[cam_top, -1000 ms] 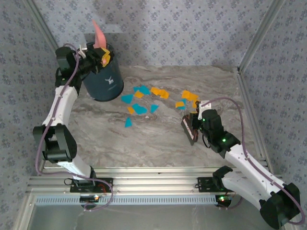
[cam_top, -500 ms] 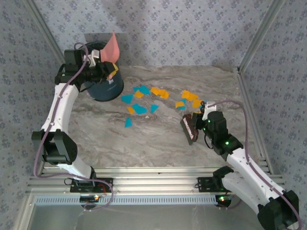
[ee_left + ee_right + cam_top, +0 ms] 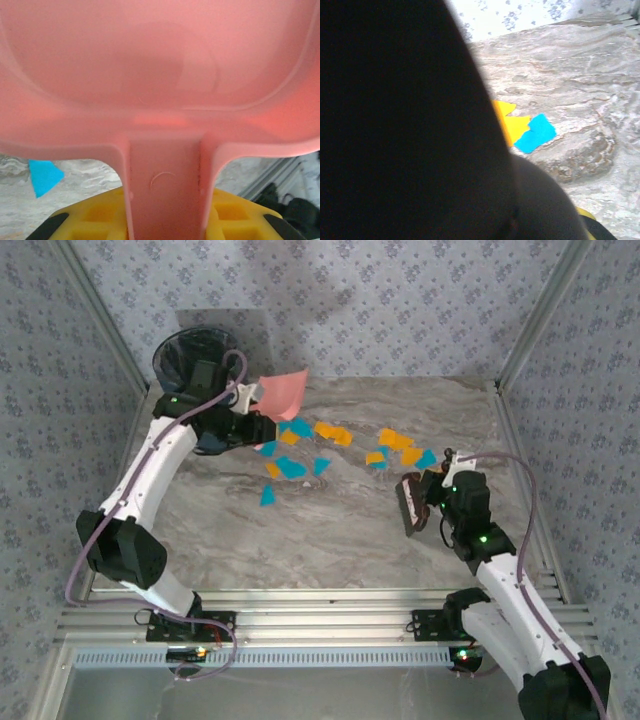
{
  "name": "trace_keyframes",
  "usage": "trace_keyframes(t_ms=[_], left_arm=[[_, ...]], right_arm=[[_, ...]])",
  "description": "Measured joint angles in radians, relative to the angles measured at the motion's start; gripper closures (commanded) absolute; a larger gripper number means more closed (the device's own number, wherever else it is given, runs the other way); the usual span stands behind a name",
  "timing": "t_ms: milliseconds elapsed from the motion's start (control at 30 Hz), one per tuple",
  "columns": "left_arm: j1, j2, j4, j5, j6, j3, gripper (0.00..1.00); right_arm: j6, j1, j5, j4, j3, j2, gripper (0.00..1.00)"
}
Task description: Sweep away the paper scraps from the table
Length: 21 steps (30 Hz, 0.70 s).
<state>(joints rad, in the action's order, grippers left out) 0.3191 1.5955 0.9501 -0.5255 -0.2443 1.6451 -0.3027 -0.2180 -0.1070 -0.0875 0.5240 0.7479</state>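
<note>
Nearest, my right jaws clench the dark brush, open desk to its left; the wrist view catches orange and teal paper scraps just beyond. Farther, left jaws grip the pink dustpan by its handle at the scraps' far-left edge.

On table: paper scraps between dustpan left, brush right; bin far-left corner.
</note>
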Motion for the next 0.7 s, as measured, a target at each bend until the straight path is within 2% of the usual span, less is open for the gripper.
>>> trace_keyframes(t_ms=[367, 700], left_arm=[[0.192, 0.130, 0.085, 0.211, 0.106, 0.018, 1.00], [0.286, 0.272, 0.148, 0.336, 0.145, 0.080, 1.00]], right_arm=[[0.023, 0.154, -0.058, -0.006, 0.012, 0.003, 1.00], [0.126, 0.234, -0.174, 0.026, 0.102, 0.116, 1.00]])
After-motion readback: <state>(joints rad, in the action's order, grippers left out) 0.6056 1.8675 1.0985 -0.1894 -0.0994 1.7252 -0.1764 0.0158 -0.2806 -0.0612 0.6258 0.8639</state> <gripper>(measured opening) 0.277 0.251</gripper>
